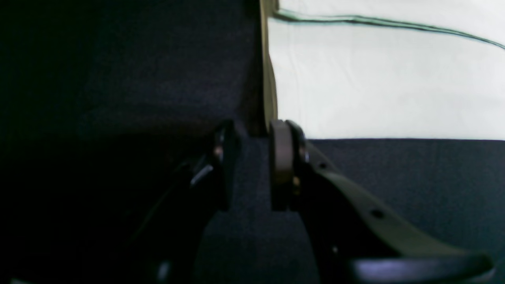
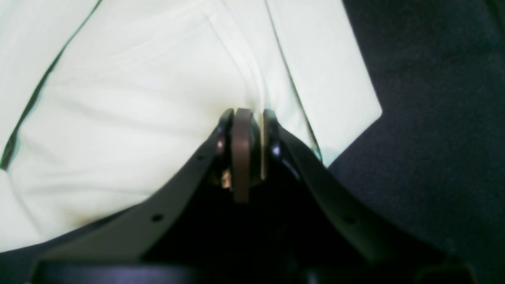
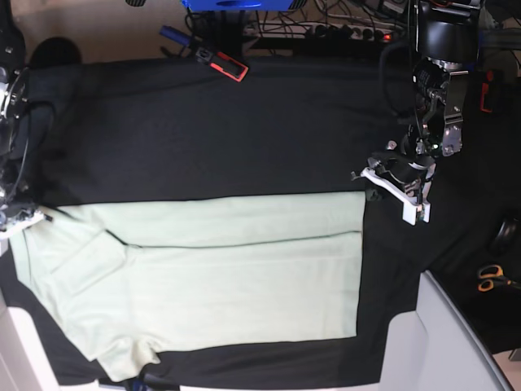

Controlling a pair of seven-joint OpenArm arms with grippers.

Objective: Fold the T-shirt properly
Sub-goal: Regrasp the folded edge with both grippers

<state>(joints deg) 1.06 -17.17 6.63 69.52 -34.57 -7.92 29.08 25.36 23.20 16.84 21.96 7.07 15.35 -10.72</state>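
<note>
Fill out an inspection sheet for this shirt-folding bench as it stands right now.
Surface: black cloth covers the table, lying flat.
Job's things: pale green T-shirt lies spread out, its far long edge folded over toward the middle; a sleeve lies on the body.
Clutter: scissors with orange handles by the table's edge; a red and black tool at the far edge.
Grippers: right gripper pinches the T-shirt's fabric at the seam, fingers closed on it. Left gripper sits just off the T-shirt's corner over black cloth, fingers slightly apart, holding nothing.
Cables: a tangle behind the table.
Surroundings: a grey panel at the near corner.
</note>
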